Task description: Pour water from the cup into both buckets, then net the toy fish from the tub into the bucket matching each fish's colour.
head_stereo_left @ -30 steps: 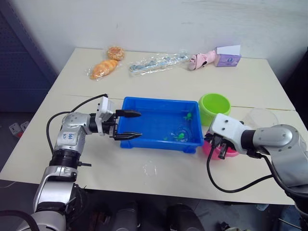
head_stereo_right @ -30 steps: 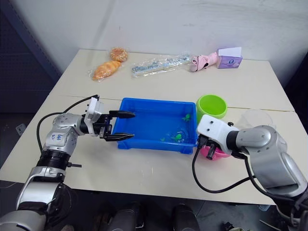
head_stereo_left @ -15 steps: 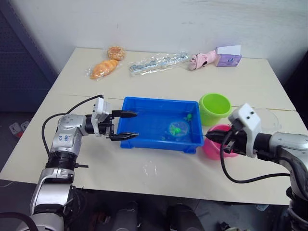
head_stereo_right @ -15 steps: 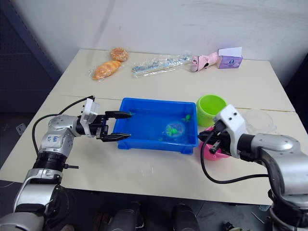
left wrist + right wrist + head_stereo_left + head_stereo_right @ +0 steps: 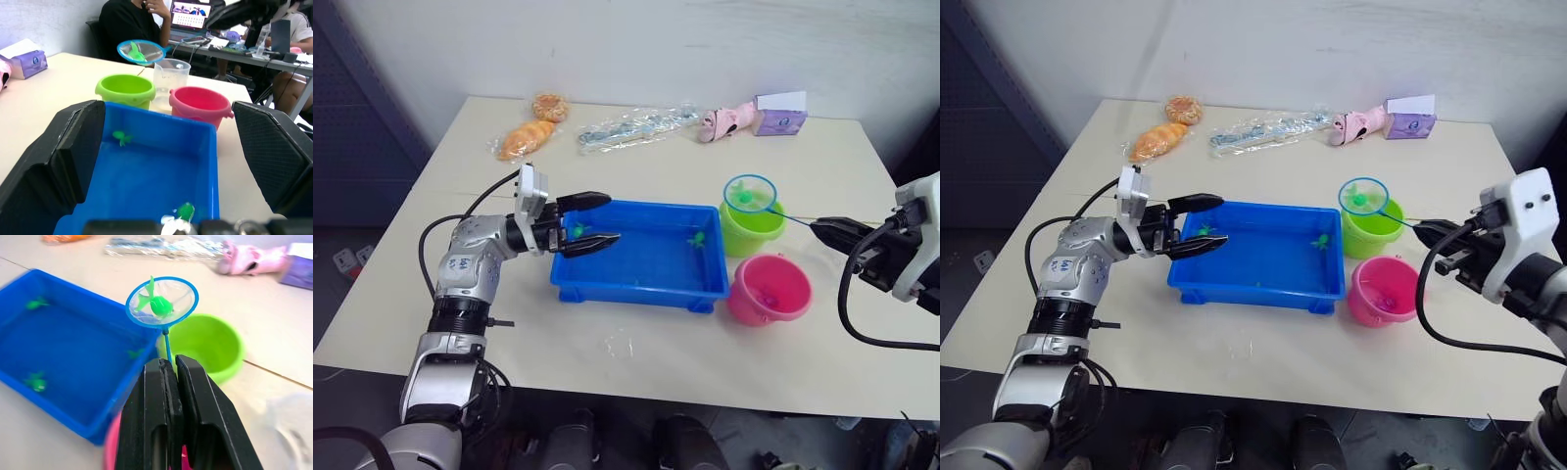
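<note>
One green fish [image 5: 160,306] in net [image 5: 162,302] over green bucket [image 5: 752,227]; right end effector [image 5: 167,363] grasping net handle; left end effector [image 5: 599,217] released.

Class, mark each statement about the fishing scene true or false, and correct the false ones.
1. The net holds a green fish. True.
2. The net hangs over the pink bucket. False: it is above the green bucket.
3. The right hand is shut on the net's handle. True.
4. The left hand is shut on the tub. False: its fingers are open, at the tub's left end.
5. No fish are left in the tub. False: green fish remain in it.
</note>
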### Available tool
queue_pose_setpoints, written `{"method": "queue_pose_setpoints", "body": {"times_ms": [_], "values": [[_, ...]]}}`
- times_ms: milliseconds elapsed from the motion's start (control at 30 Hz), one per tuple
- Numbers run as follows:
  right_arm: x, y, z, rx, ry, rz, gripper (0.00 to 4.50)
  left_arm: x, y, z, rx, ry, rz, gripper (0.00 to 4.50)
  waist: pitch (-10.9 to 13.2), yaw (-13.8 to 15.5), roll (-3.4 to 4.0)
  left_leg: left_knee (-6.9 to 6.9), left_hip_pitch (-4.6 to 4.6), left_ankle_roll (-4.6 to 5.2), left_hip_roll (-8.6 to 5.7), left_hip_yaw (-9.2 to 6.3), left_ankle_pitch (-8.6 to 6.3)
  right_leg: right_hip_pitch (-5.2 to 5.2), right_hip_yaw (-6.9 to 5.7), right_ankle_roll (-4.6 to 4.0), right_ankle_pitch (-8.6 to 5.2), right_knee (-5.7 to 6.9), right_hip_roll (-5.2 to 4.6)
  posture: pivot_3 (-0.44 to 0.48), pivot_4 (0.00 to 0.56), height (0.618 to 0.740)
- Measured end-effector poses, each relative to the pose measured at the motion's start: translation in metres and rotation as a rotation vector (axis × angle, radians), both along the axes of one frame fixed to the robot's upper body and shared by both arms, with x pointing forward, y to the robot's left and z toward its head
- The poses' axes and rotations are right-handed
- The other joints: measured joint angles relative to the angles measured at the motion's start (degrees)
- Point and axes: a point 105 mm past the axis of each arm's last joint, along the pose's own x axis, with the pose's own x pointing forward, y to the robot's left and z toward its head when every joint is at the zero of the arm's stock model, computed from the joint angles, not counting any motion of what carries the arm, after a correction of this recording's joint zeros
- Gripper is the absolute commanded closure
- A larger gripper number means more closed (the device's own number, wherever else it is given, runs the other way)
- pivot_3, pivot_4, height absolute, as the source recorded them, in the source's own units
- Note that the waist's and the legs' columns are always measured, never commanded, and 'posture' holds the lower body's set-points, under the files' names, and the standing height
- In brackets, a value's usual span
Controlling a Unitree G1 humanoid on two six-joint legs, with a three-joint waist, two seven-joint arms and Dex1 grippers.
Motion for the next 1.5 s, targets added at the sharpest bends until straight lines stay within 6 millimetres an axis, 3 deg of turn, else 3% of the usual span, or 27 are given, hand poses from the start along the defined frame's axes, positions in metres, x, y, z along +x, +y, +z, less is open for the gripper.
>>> {"method": "queue_pose_setpoints", "body": {"times_ms": [200,367,600,800,1033,1267,1500], "values": [[0.016,-0.015,-0.012,-0.081,-0.089,-0.057,4.5,0.0,-0.015,-0.002,-0.027,0.024,-0.02,0.04,0.0,0.0,-0.01,0.07,0.02,-0.06,0.02,0.04,0.04,0.01,0.01,0.02,0.0,0.01,0.04,0.0,0.15,0.74],[0.032,-0.03,-0.024,-0.246,-0.192,-0.118,4.5,-0.003,-0.029,-0.006,-0.031,0.028,-0.047,0.04,0.0,0.1,0.0,0.05,0.0,-0.07,0.0,0.06,0.05,0.01,0.01,0.03,0.0,0.0,0.04,0.0,0.15,0.74],[0.04,-0.047,-0.031,-0.651,-0.307,-0.121,4.5,-0.003,-0.029,-0.006,-0.018,0.016,-0.041,0.04,0.0,0.1,0.01,0.08,0.03,-0.14,0.03,0.07,0.09,0.03,0.01,0.03,0.0,-0.02,0.1,0.0,0.15,0.74],[0.04,-0.046,-0.036,-0.868,-0.387,-0.071,4.5,-0.003,-0.029,-0.006,-0.015,0.009,-0.04,0.04,0.0,0.1,0.01,0.08,0.03,-0.16,0.05,0.07,0.1,0.03,0.01,0.03,0.0,-0.03,0.11,0.0,0.15,0.74],[0.039,-0.04,-0.046,-1.273,-0.475,0.115,4.5,-0.003,-0.029,-0.002,-0.028,-0.04,-0.032,0.04,0.0,0.1,0.03,0.09,0.04,-0.19,0.07,0.07,0.12,0.05,0.01,0.04,0.0,-0.07,0.12,0.0,0.15,0.74],[0.04,-0.033,-0.06,-1.389,-0.509,0.246,4.5,-0.004,-0.03,0.0,-0.034,-0.066,-0.033,0.04,0.0,0.0,0.04,0.1,0.04,-0.22,0.08,0.07,0.14,0.06,0.0,0.03,0.0,-0.07,0.14,0.0,0.15,0.74],[0.045,-0.031,-0.042,-1.484,-0.611,0.229,4.5,-0.004,-0.028,-0.002,-0.022,-0.064,-0.035,0.04,0.1,0.1,0.07,0.09,0.04,-0.23,0.09,0.03,0.15,0.07,-0.01,0.03,0.0,-0.07,0.16,0.0,0.15,0.74]]}}
